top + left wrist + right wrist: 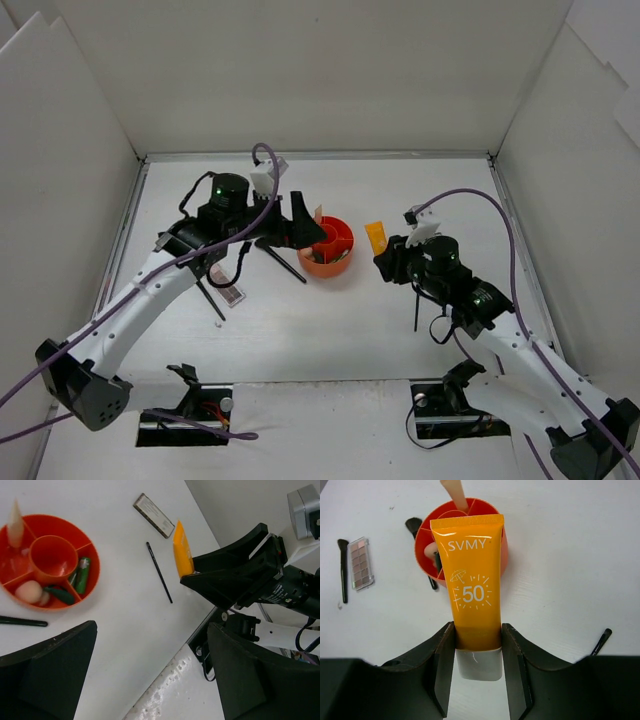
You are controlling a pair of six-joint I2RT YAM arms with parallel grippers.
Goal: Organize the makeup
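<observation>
Right gripper (477, 632): jaws closed on the cap end of the tube (472, 575), firm on both sides, long crimped end sticking out free ahead of the fingers. Tube is carried off the table (300, 330), just right of the holder (318, 268), near it but not touching. From the wrist it lines up with the holder straight ahead. Step in hand, as I read it: bring the tube over and set it in. The centre cup looks free, while the outer sections look partly filled. Grip sits low, so the free end may swing. Best to travel slowly, come in from above, tip the tube to meet the chosen opening, and release only once it rests inside. Watch the stick (454, 495) leaning out of the far section, since the crimped end could knock it. Left gripper (150, 670) hangs wide open and empty close to the holder's other side, so leave it room.
</observation>
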